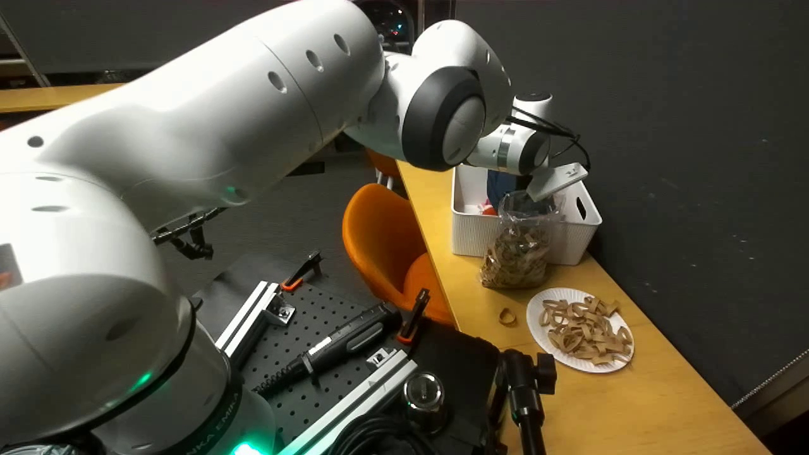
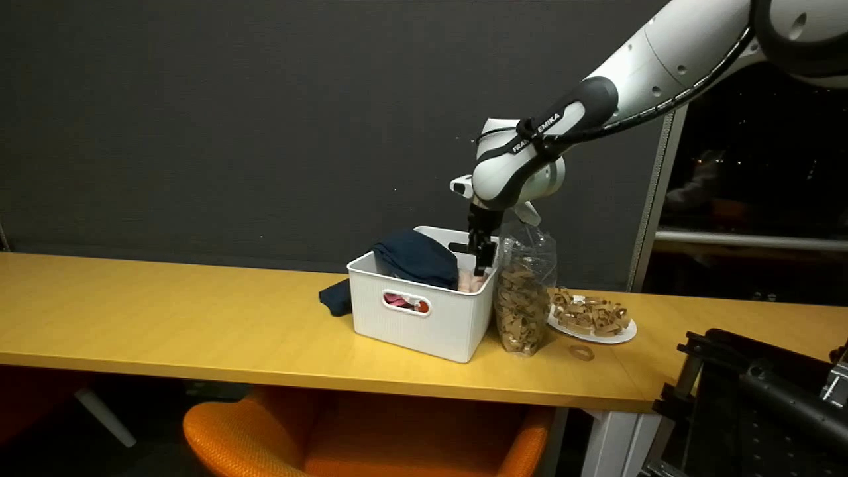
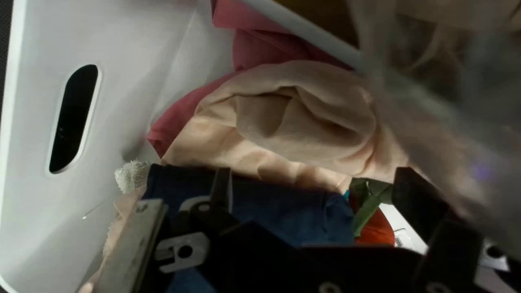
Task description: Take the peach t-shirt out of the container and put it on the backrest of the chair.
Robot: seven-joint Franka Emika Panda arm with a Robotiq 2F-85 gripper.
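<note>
The peach t-shirt (image 3: 285,118) lies bunched in the white container (image 3: 126,44) in the wrist view. A small part of the t-shirt (image 2: 466,281) shows at the container's right end in an exterior view. The container (image 2: 404,328) stands on the table. My gripper (image 2: 482,257) points down into its right end. In the wrist view the gripper's fingers (image 3: 315,179) are wide apart with nothing held between them, beside the t-shirt; contact cannot be told. The orange chair's backrest (image 1: 379,230) stands by the table edge; the chair (image 2: 245,430) also shows in an exterior view.
Dark blue cloth (image 2: 417,258) hangs over the container's far-left rim. Pink cloth (image 3: 264,47) and green and orange items lie inside. A clear bag of brown strips (image 2: 520,311) stands against the container, close to my gripper. A paper plate (image 1: 537,316) with strips is nearby.
</note>
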